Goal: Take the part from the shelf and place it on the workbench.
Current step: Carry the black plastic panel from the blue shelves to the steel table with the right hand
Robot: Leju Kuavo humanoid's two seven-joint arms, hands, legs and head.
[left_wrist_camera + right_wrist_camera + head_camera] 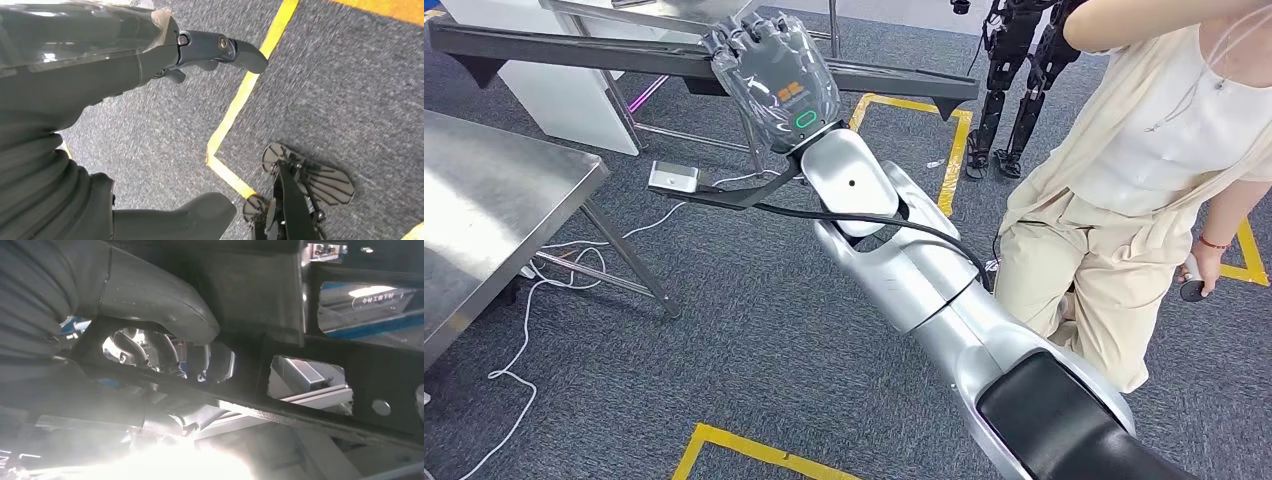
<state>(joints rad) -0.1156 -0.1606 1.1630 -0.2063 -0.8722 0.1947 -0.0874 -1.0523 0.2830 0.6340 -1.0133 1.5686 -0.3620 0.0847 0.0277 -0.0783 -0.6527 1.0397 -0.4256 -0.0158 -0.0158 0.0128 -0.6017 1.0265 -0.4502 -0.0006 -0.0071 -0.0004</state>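
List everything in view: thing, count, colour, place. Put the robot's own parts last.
part: one, long dark metal beam, held up in the air in front of the robot, seen in the head view
workbench: one, shiny steel, at the left of the head view
floor tape: several yellow lines on the grey carpet
cables: a few, white, on the carpet under the workbench
person: one, cream clothes, standing at the right, a small dark device in one hand
other robot: one, black legs, standing at the back
right hand: one, grey with a clear cover, gripping the part
left hand: one, dark grey, hanging over the carpet, holding nothing
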